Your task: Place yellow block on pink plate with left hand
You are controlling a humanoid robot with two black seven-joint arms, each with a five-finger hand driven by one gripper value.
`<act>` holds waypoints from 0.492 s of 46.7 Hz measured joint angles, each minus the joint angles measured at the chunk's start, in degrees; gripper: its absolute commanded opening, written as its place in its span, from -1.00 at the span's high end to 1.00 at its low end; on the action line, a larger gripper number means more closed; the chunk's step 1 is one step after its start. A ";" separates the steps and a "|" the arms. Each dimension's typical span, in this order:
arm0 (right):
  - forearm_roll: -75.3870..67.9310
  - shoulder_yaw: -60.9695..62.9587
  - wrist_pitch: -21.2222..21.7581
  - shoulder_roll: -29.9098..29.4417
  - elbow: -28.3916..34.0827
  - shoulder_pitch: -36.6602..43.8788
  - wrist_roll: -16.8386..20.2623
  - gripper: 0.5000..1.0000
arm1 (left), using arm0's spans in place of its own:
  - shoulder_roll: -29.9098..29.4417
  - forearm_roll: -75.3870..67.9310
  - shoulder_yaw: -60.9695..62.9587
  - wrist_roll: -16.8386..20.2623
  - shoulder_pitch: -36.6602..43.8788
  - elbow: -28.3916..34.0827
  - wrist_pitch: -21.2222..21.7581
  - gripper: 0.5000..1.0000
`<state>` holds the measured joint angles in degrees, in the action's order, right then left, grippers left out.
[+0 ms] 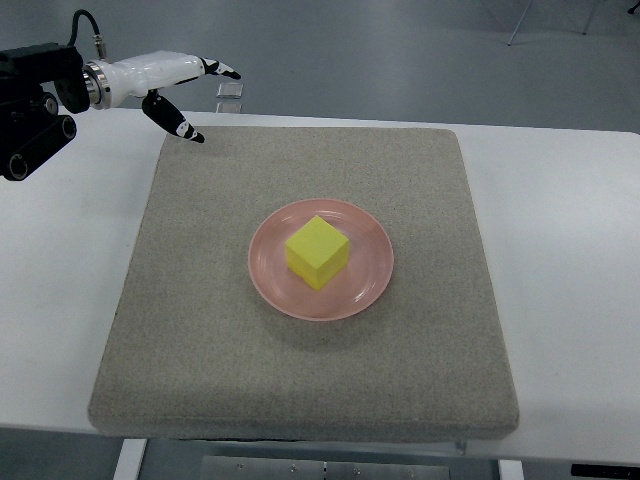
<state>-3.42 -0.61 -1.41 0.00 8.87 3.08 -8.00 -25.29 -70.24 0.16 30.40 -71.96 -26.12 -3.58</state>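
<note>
Block seated on plate, left hand clear at the far corner

Top view: the yellow block (317, 251) sits near the middle of the pink plate (372, 285), which rests on the grey mat (200, 330) on the white table (560, 250). The left hand (185, 90) hangs well apart from the plate, above the mat's far left corner, fingers spread and holding nothing. Judged from this, the placing looks done; to finish well, draw the arm away high and outward, never sweeping over the plate.

I see the yellow block (318, 251) sitting on the pink plate (369, 285), my left hand (175, 88) spread empty at ten o'clock.
</note>
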 measured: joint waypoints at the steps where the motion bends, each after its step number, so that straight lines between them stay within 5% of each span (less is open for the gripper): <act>1: 0.00 0.00 0.00 0.00 0.00 0.00 0.00 -0.69 | 0.13 0.43 0.00 0.00 0.04 0.58 0.00 -0.77; 12: 0.00 0.00 0.00 0.00 0.00 0.01 0.00 -0.69 | 2.47 12.32 0.00 -1.75 0.96 6.89 -0.16 -0.77; 23: 0.00 0.00 0.00 0.00 0.00 0.03 0.00 -0.69 | 4.27 30.17 0.00 -10.23 2.14 8.00 -0.20 -0.72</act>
<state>-3.43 -0.61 -1.41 0.00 8.88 3.10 -8.00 -21.02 -40.07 0.15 20.17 -69.82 -18.12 -3.78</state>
